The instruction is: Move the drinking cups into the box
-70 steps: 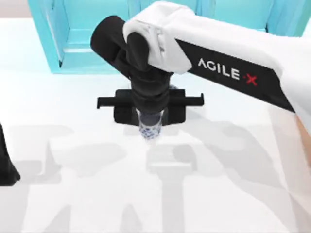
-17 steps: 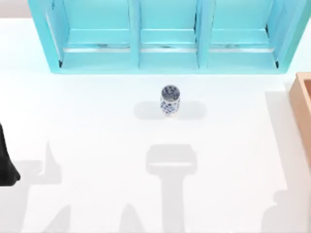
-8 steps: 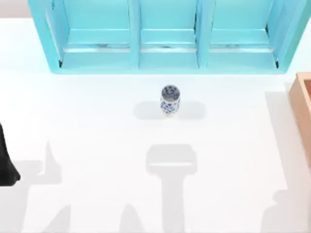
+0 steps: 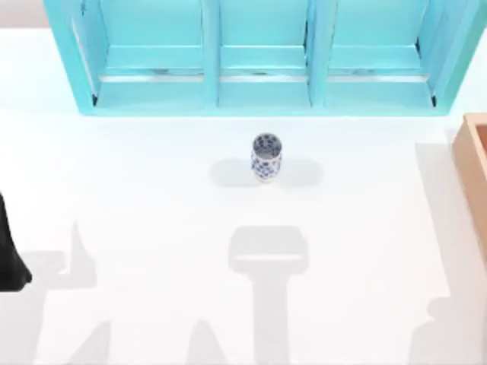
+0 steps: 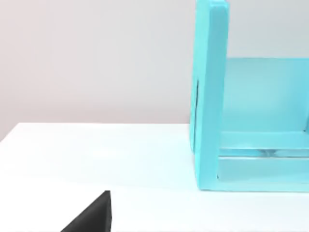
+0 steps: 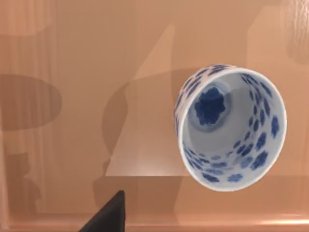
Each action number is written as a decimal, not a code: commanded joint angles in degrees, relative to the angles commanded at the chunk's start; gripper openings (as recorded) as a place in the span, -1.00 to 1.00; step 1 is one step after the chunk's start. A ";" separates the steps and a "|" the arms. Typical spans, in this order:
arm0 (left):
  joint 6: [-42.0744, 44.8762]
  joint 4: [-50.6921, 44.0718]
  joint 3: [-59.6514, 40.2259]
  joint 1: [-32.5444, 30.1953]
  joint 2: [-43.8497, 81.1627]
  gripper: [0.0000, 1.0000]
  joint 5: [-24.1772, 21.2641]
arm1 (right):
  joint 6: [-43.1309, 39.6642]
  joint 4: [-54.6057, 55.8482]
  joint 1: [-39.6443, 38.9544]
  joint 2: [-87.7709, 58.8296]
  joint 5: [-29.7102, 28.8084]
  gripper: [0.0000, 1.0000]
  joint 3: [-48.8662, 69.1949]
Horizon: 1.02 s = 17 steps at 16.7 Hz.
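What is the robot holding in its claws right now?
Nothing that I can see. One cup stands alone on the table, and the other cup lies on the box floor with no claw gripping it.

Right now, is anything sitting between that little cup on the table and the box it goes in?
Nothing visible. The cup stands alone in front of the cabinet, with bare table between it and the box at the right edge.

Two drinking cups (image 4: 265,157) (image 6: 229,126), one box (image 4: 473,171), one turquoise cabinet (image 4: 259,57).
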<state>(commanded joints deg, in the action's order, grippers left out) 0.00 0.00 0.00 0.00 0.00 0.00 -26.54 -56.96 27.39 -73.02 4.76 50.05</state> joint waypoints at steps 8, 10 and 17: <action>0.00 0.00 0.00 0.00 0.00 1.00 0.00 | -0.05 -2.31 0.28 -0.31 0.05 1.00 2.34; 0.00 0.00 0.00 0.00 0.00 1.00 0.00 | -0.11 -6.83 0.55 -0.64 0.07 1.00 6.96; 0.00 0.00 0.00 0.00 0.00 1.00 0.00 | -0.41 -22.41 0.48 -0.80 0.09 1.00 23.19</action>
<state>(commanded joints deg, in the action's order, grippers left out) 0.00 0.00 0.00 0.00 0.00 0.00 -26.96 -79.37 27.87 -73.83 4.85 73.24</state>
